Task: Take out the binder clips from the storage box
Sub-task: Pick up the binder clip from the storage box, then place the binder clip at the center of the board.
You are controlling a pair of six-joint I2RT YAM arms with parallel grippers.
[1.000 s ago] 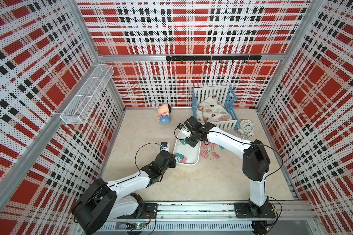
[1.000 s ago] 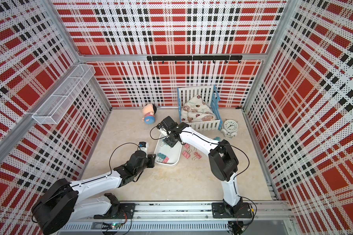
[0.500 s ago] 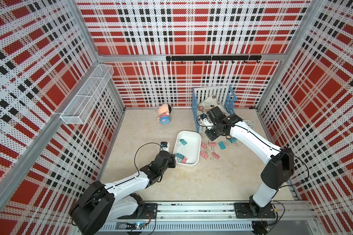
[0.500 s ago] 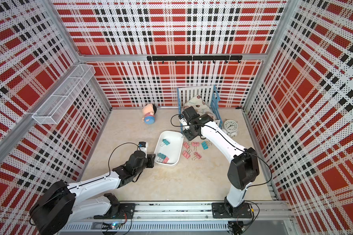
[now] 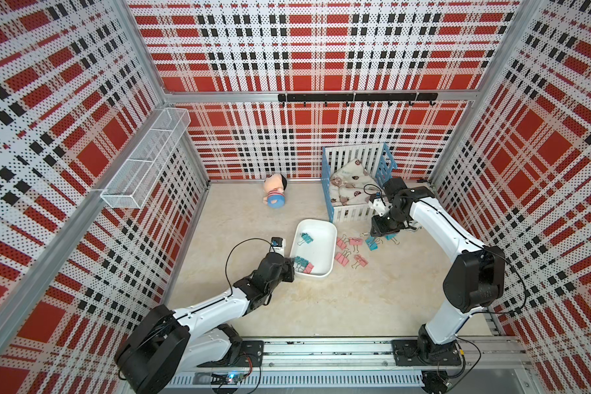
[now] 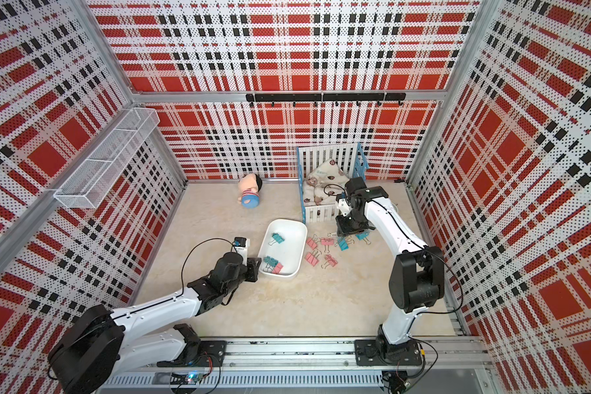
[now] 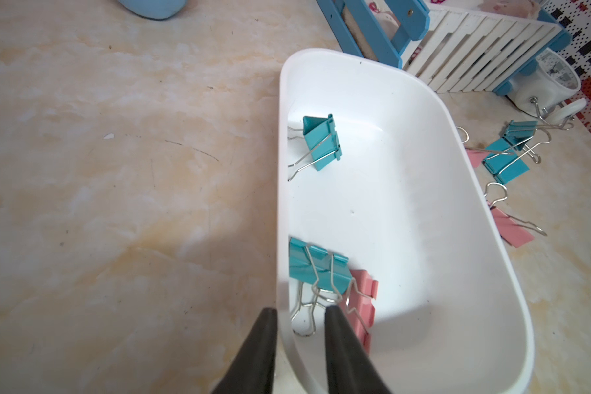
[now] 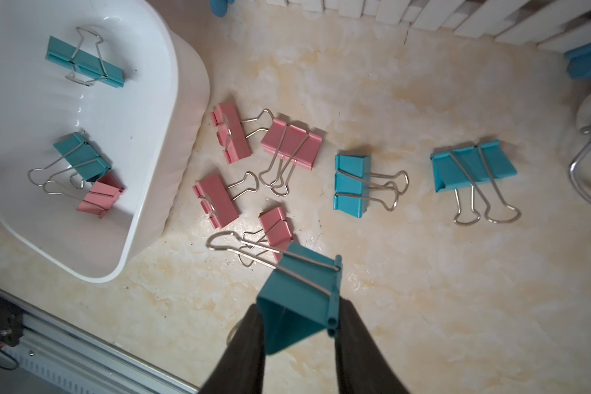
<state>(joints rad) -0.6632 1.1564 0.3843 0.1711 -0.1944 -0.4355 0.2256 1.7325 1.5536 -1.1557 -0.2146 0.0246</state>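
Observation:
The white storage box [image 5: 321, 245] [image 6: 290, 249] lies on the floor at mid-table. It holds three binder clips: a teal one [image 7: 321, 141] at the far end, and a teal one [image 7: 316, 269] with a pink one [image 7: 364, 296] at the near end. My left gripper [image 7: 299, 312] [image 5: 292, 267] is part open astride the box's near left wall, one finger inside and one outside. My right gripper [image 8: 299, 307] [image 5: 379, 233] is shut on a teal binder clip [image 8: 301, 273], held well above the floor right of the box. Below it lie several pink clips [image 8: 292, 143] and two teal ones [image 8: 352, 186].
A white-and-blue toy crib [image 5: 355, 184] stands at the back, close behind my right gripper. A white alarm clock [image 7: 556, 78] sits to its right. A doll [image 5: 275, 194] lies at the back centre. A wire basket [image 5: 147, 160] hangs on the left wall.
My right arm has swung from over the box's far end out to the right and over the clips on the floor, carrying the teal clip. The left gripper has stayed on the box wall.

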